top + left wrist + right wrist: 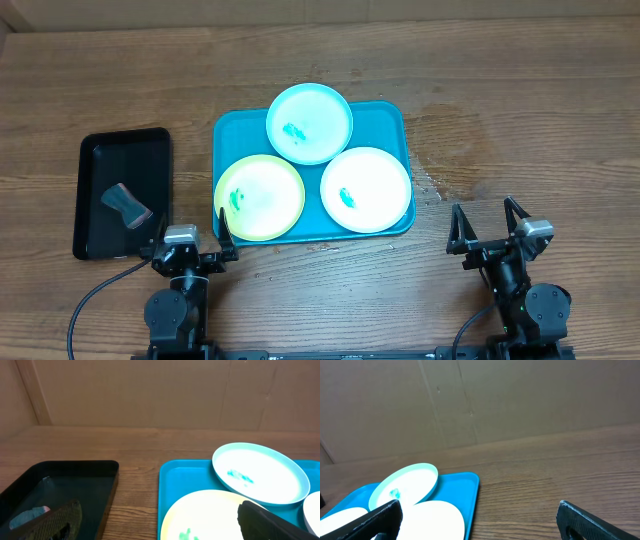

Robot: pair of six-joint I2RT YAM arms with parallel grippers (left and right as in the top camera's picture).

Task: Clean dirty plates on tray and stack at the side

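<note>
My left claw stands wide open and empty, just short of the near left corner of the tray. My right claw is likewise spread and holds nothing, off the tray's near right corner and clear of it. Both arms sit folded low at the near edge of the worktop, wrists level and fingers aimed across the surface towards the tray. All three plates lie on the tray: the yellow-green plate at its near left, the white plate at its near right, and the light blue plate at its far side, overlapping the other two and seemingly propped on the tray's far rim. Each shows a green smear. I judge them light, stiff and smooth, apt to slide under a wipe, so one claw should pinch the rim. The light blue plate's raised edge offers the readiest hold. Left of the tray, a black tray carries a small grey pad, presumably the wiper.
</note>
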